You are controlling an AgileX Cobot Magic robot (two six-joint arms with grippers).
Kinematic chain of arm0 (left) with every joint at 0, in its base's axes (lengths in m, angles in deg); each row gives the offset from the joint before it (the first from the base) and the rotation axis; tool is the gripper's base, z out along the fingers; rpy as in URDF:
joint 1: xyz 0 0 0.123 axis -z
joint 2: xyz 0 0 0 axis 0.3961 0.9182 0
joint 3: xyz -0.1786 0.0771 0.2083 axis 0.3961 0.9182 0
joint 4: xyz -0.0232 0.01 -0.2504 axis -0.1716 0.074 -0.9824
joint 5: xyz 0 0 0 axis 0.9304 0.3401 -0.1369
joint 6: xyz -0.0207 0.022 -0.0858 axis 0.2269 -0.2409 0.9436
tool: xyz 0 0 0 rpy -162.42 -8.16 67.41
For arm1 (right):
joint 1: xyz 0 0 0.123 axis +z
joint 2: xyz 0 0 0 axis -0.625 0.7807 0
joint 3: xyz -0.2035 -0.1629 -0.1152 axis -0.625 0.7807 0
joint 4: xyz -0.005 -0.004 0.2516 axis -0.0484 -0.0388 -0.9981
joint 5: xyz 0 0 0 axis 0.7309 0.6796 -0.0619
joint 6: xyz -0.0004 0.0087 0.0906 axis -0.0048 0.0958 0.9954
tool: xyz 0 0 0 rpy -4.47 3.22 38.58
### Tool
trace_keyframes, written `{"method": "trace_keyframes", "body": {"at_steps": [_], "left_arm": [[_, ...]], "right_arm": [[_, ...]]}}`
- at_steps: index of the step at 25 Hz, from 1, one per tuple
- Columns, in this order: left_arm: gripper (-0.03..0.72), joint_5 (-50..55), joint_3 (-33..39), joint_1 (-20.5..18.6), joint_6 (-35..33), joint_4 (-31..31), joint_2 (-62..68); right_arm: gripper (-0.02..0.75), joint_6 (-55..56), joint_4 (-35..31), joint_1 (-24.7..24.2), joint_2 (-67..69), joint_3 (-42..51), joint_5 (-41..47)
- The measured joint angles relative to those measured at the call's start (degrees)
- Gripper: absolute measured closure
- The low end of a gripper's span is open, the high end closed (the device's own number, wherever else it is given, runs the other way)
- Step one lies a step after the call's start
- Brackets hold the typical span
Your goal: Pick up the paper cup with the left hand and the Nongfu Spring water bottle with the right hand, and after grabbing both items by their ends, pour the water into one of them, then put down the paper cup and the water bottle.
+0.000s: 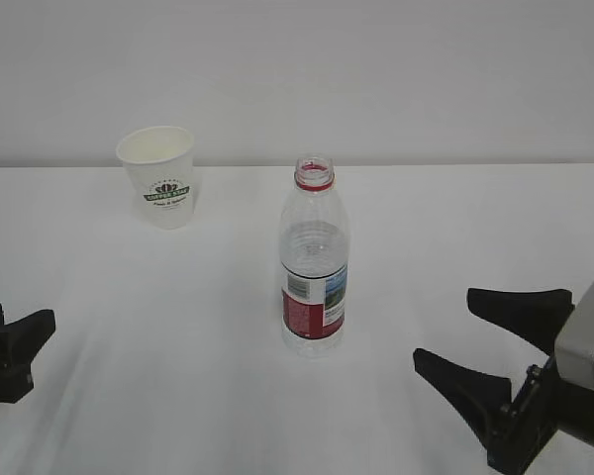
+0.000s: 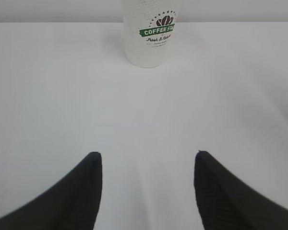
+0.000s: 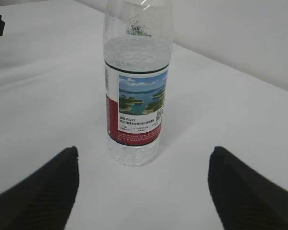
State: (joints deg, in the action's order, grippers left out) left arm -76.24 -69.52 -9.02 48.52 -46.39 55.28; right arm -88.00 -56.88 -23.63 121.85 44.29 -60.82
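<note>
Two empty, spread pincers are seen low over a white table (image 1: pixel 178 327), each facing its own object.

Ahead of the left hand (image 2: pixel 146 191), well apart and unobstructed, the paper cup (image 2: pixel 150 31) is stood upright. The right hand (image 3: pixel 144 189) is spread wide with nothing touched; just ahead, the uncapped Nongfu Spring water bottle (image 3: pixel 137 81) is stood upright, the water (image 3: pixel 134 55) reaching above its label.

surface: white table (image 1: pixel 129 327) | on it: paper cup (image 1: pixel 159 178), water bottle (image 1: pixel 313 259)
</note>
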Motion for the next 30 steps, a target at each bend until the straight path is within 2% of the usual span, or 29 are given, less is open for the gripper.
{"method": "trace_keyframes", "body": {"at_steps": [5, 16, 22, 30], "left_arm": [[0.249, 0.0, -0.69, 0.0, -0.1, -0.13, 0.0], [0.257, -0.1, -4.63, 0.0, -0.76, -0.13, 0.0], [0.262, -0.1, -4.63, 0.0, -0.76, -0.13, 0.0], [0.272, -0.1, -4.63, 0.0, -1.76, -0.13, 0.0]], "right_arm": [[0.072, 0.1, 0.74, 0.0, 5.1, -3.22, -0.13], [0.071, 2.34, 1.88, 0.0, 15.32, -12.93, -0.26], [0.073, 3.87, 6.93, 0.0, 18.85, -18.23, -0.35], [0.074, 4.9, 8.21, 0.0, 21.75, -21.49, -0.35]]}}
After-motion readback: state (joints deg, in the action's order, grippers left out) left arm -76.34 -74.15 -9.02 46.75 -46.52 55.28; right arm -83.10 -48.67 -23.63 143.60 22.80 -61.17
